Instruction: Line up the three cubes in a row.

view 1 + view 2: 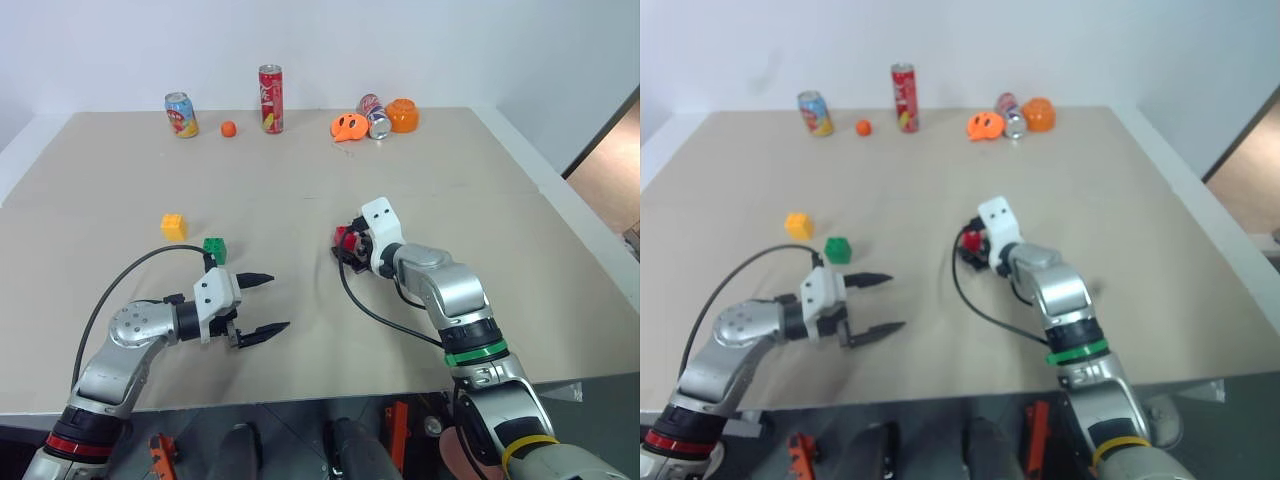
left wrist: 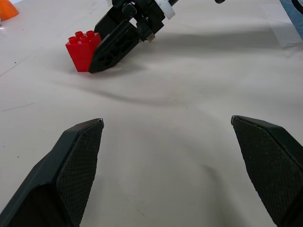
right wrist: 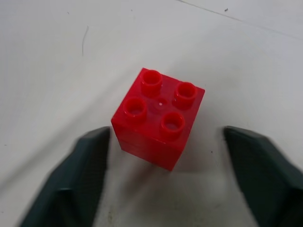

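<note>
At the left of the head view, the yellow cube (image 1: 174, 227) is sitting on the table (image 1: 300, 180), with the green cube (image 1: 215, 249) just beside it, lower and to the right; the two are already lying close enough to start a row. Just below them the left gripper (image 1: 263, 304) is hovering with its fingers spread wide and nothing between them, probably waiting its turn. At the middle of the frame, well apart from that pair, the red cube (image 3: 157, 118) is standing upright, studs up. The right gripper (image 1: 345, 250) is reaching down over it, one finger on each side with a gap showing on both (so no hold yet, as the right wrist view shows), likely because this outlier needs carrying to the others. Cans and orange toys are standing along the top edge.
</note>
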